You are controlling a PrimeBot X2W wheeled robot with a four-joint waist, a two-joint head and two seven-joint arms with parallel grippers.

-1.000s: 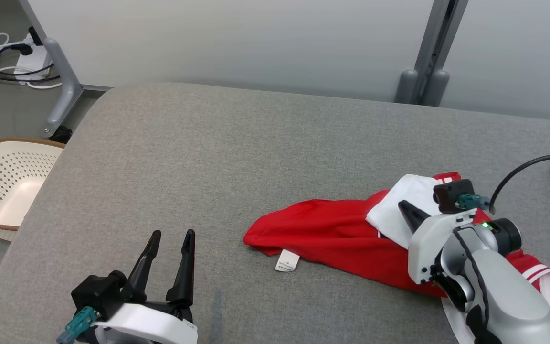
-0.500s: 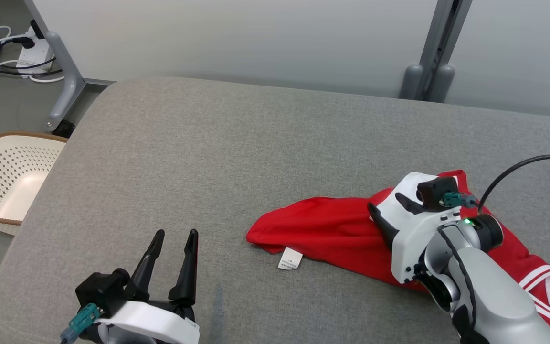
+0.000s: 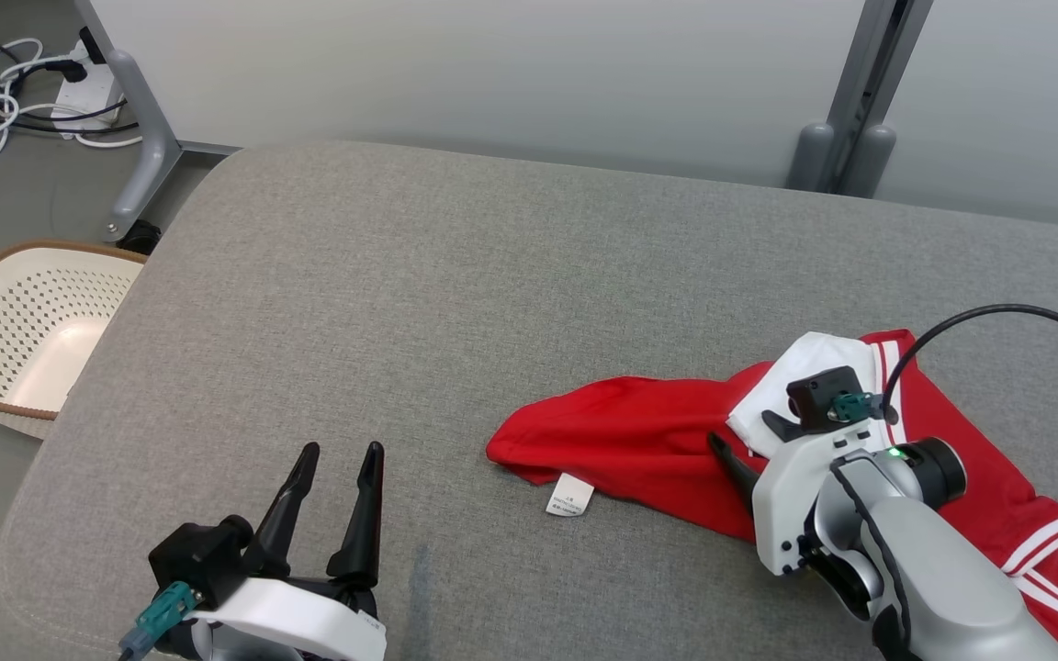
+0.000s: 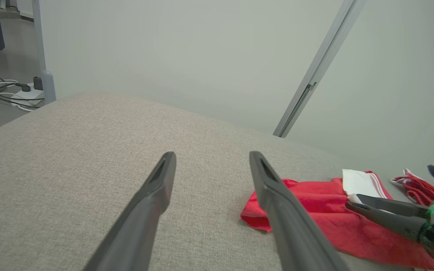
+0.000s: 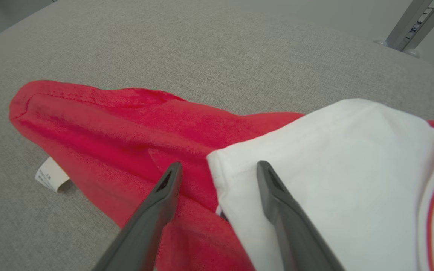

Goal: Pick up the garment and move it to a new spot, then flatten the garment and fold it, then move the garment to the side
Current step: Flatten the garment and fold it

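The garment point(image 3: 639, 441) is red with a white panel point(image 3: 814, 367) and striped trim, and lies crumpled on the right part of the grey padded table point(image 3: 455, 275). Its white label point(image 3: 570, 496) sticks out at the near edge. My right gripper point(image 3: 749, 438) hovers open just over the garment where the red cloth meets the white panel. In the right wrist view the right gripper point(image 5: 219, 165) holds nothing, and its fingers straddle the panel's edge point(image 5: 315, 169). My left gripper point(image 3: 341, 450) stands open at the near left, apart from the garment point(image 4: 307, 195).
A cream perforated basket point(image 3: 24, 303) sits on the floor beyond the table's left edge. Cables and a power strip point(image 3: 5, 73) lie at the far left. A grey post point(image 3: 846, 101) stands behind the table. Another red cloth point(image 4: 416, 184) lies at the far right.
My right gripper has opened and let go of the garment's white panel, drawing back a little toward me. The head camera has shifted. The left gripper has stayed put.
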